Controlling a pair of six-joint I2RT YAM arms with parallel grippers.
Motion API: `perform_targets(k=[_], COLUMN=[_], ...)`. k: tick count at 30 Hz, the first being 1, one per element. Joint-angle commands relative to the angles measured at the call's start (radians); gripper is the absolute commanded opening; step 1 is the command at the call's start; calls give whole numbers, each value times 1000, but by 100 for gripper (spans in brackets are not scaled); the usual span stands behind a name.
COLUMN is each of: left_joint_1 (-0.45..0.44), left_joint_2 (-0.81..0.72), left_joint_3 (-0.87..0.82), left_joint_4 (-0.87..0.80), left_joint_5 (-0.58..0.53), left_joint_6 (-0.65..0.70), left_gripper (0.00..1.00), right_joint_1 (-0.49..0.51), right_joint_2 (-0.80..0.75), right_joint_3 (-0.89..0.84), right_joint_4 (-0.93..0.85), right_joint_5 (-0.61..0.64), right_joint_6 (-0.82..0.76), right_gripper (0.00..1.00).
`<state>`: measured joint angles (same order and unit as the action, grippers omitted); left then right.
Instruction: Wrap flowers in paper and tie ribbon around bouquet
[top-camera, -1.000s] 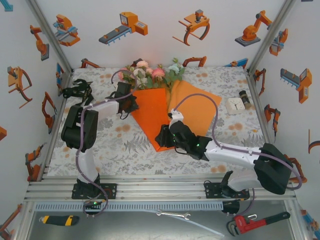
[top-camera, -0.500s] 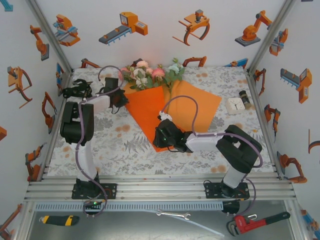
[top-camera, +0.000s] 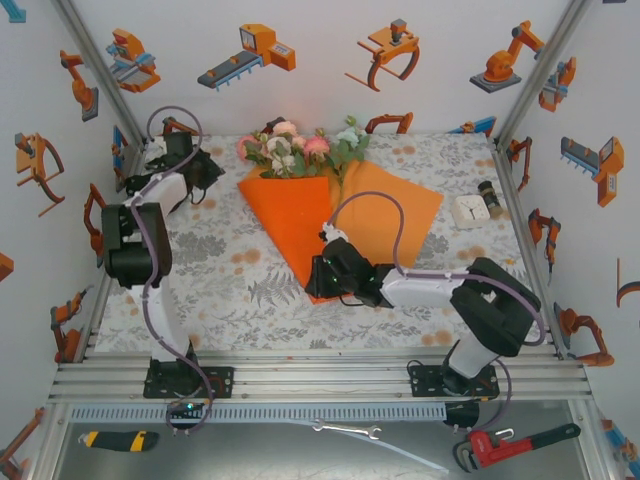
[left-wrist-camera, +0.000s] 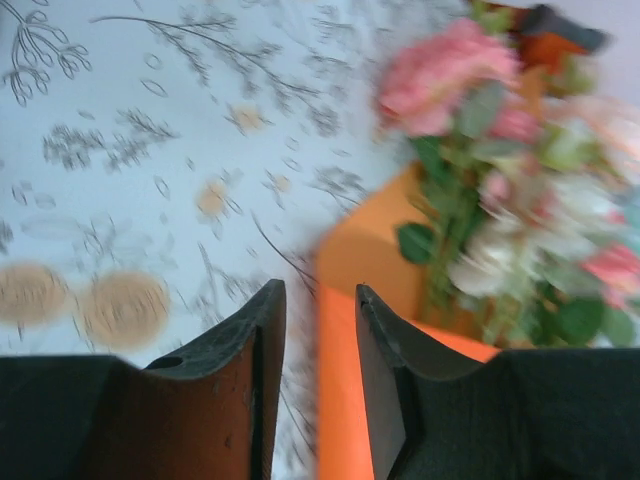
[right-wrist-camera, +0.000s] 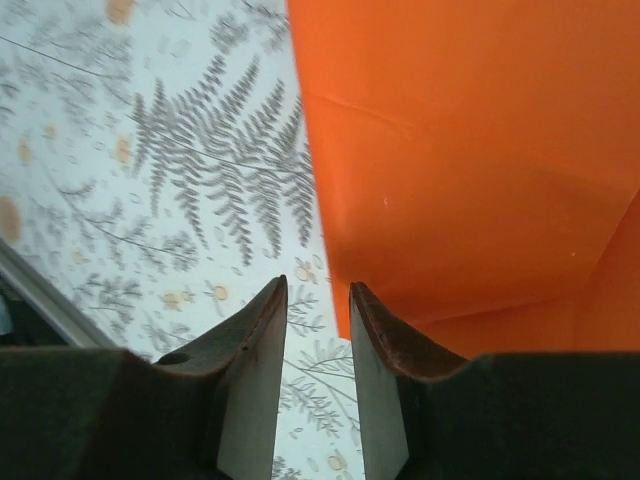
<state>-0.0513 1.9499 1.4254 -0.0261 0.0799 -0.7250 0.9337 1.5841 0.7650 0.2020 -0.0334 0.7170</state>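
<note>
The table (top-camera: 220, 290) has plenty of bare cloth along its near edge and across much of the left third, so both arms have room there. The paper (top-camera: 300, 225) lies around the middle. One flap is folded over the stems into a cone whose point aims at the near edge, and the rest is spread flat toward the right side. The flowers (top-camera: 300, 148) poke out of the wide end, close to the far edge. A small clock (top-camera: 467, 211) and a little bottle (top-camera: 489, 198) sit together near the right edge, well apart from the paper.

The left gripper (top-camera: 200, 170) is up by the far left corner, near the paper's left corner but apart from it. In its wrist view the left gripper (left-wrist-camera: 320, 295) has its jaws parted by a narrow slit with nothing between them. The orange corner and blurred blooms (left-wrist-camera: 500, 190) lie ahead.

The right gripper (top-camera: 315, 275) is at the cone's point. From its wrist, the right gripper (right-wrist-camera: 318, 290) has its jaws a small gap apart, pinching nothing. Patterned cloth shows through the gap, and the paper's edge (right-wrist-camera: 330, 250) lies just beside the right-hand finger.
</note>
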Motion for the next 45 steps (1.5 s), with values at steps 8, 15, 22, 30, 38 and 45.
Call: perform_targets(k=[8,15,22,30,38,45], left_joint_1=[-344,-697,-876,-889,-889,-891], left_joint_2=[-531,-487,-269,-182,-189,-188], left_joint_3=[-474,-536,-413,-398,-439,-439], left_joint_4=[-45,-74,-76,-75,-59,-57], left_joint_5=[-19,-125,-217,-242,-250,-250], left_joint_6=[33,52,67,73,50,41], left_gripper=[40,32,30,29,29,28], right_joint_1=[-180,-522,-865,-917,-855,-825], right_joint_2=[-137,-317,-338,-235,-81,-182], right_joint_3=[13,-117,-186,-238,-271,-284], right_joint_4=[-43,-175,-251,-175,21,101], right_joint_5=[2,9,-212,-364,-442,-467], right_joint_6=[-5,-41,-87,-91,4,108], right_gripper=[36,53,86,88,86,80])
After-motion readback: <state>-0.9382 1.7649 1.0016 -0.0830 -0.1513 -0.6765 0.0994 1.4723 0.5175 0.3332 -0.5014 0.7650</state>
